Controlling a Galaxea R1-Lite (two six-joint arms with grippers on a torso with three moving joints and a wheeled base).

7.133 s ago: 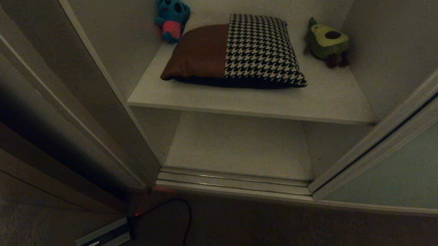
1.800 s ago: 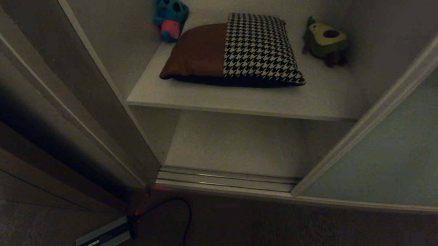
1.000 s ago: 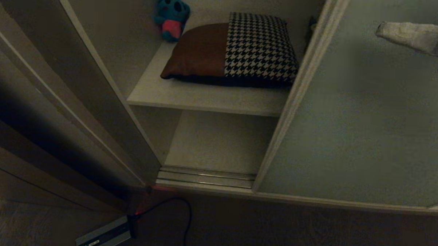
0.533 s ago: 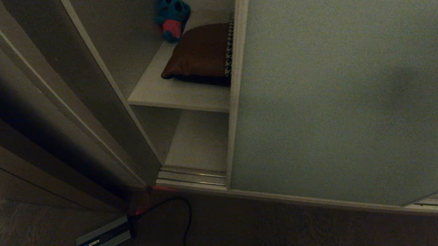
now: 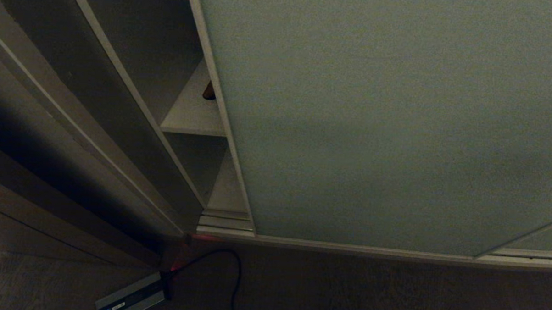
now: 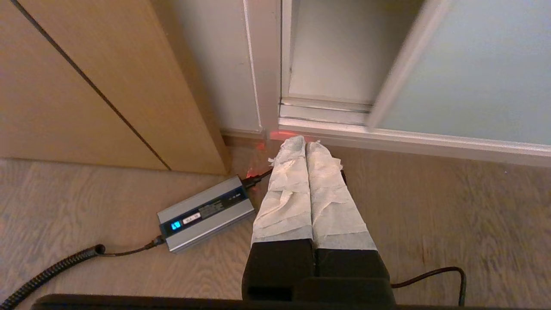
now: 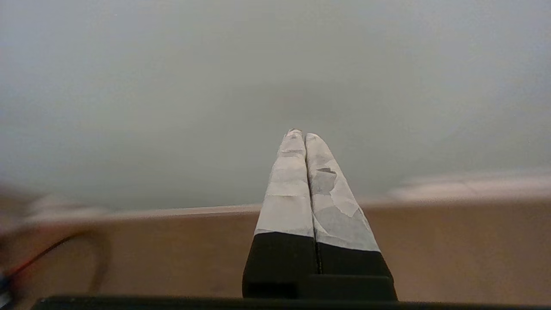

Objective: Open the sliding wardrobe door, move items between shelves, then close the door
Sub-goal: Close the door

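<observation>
The pale grey-green sliding wardrobe door (image 5: 378,122) covers most of the opening, leaving a narrow gap at the left. Through that gap show a strip of the upper shelf (image 5: 192,113), a strip of the lower shelf (image 5: 226,194), and one brown corner of the cushion (image 5: 209,92). In the right wrist view my right gripper (image 7: 300,134) is shut and empty, pointing at the door panel (image 7: 275,77); it is outside the head view. Parked low over the floor, my left gripper (image 6: 305,142) is shut, near the wardrobe's floor track (image 6: 323,113).
A small silver box (image 6: 205,213) with a cable lies on the wood floor at the wardrobe's left foot, also in the head view (image 5: 131,299). Brown wood-grain panelling (image 6: 86,86) stands to the left. A black cable (image 5: 235,273) loops across the floor.
The door has slid left across the opening, hiding the cushion and both soft toys. The right gripper, seen at the far right a second ago, has left the head view.
</observation>
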